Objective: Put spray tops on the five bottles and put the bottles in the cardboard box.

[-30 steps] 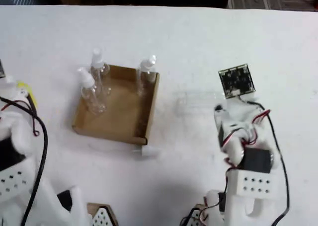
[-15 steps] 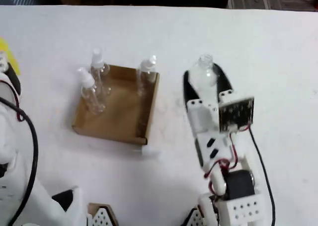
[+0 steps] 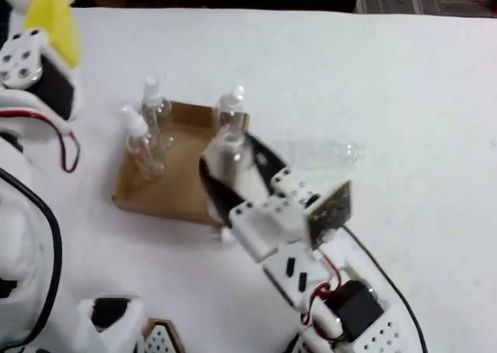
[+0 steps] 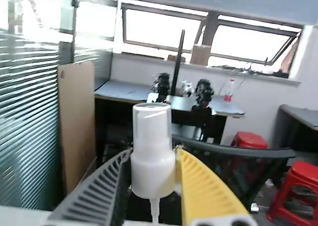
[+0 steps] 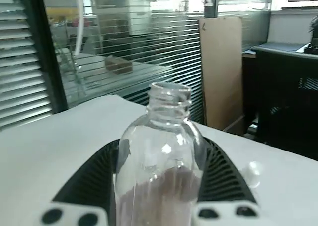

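The right pincer point(image 5: 160, 145) is clamped on an open-necked bottle point(image 5: 156, 176), held upright at the right wall of the box point(image 3: 155, 194) in the middle of the high view. I cannot tell whether it is over the wall or just beside it. The left pincer point(image 4: 152, 154) is clamped on a spray top point(image 4: 151, 126) with its thin tube hanging below. It is raised at the upper left of the high frame, well apart from the bottle. Three capped bottles point(image 3: 144, 140) stand in the box, two at its upper left and one at its upper right, near the held bottle. A lying bottle point(image 3: 322, 153) rests on the worktop point(image 3: 388, 74) right of the box. The likely trouble is alignment: the tube may miss the narrow neck and bend or catch on the rim. Pressing the top on could tilt the bottle in its grip. With so little room, either arm could also topple the nearby capped bottle.
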`<state>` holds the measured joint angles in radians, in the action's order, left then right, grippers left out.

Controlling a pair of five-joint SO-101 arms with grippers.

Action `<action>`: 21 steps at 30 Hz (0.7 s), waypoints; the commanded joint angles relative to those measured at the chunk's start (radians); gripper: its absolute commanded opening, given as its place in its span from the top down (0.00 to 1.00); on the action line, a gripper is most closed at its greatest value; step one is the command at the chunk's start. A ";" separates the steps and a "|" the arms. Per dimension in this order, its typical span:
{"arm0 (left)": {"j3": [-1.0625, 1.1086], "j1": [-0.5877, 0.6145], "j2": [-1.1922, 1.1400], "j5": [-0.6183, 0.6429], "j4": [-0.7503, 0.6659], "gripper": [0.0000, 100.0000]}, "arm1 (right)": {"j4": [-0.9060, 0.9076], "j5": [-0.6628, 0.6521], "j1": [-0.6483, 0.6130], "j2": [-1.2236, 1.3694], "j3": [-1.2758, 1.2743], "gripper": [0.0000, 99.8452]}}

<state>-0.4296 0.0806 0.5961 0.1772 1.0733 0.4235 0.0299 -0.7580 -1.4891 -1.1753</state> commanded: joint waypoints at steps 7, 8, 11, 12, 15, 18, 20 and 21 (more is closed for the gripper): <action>-0.049 -0.278 -0.008 0.015 -0.104 0.98 | -0.028 0.015 -0.122 -0.038 -0.124 0.98; -0.049 -0.295 -0.008 0.018 -0.103 0.98 | -0.028 0.015 -0.122 -0.061 -0.140 0.98; -0.011 -0.334 0.001 0.029 -0.103 0.98 | -0.024 0.015 -0.120 -0.168 -0.203 0.98; 0.014 -0.335 0.008 0.052 -0.103 0.98 | -0.021 0.015 -0.117 -0.213 -0.229 0.98; 0.126 -0.337 0.067 0.114 -0.117 0.98 | -0.021 0.015 -0.116 -0.326 -0.302 0.98; 0.279 -0.344 0.156 0.110 -0.170 0.98 | -0.024 0.014 -0.119 -0.298 -0.313 0.98; 0.402 -0.348 0.231 0.110 -0.230 0.98 | -0.028 0.014 -0.116 -0.291 -0.311 0.98; 0.470 -0.348 0.271 0.110 -0.261 0.98 | -0.028 0.014 -0.116 -0.291 -0.311 0.98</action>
<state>-0.1043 -0.2524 0.7618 0.2739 0.9076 0.4235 0.0391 -0.8700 -1.7806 -1.4991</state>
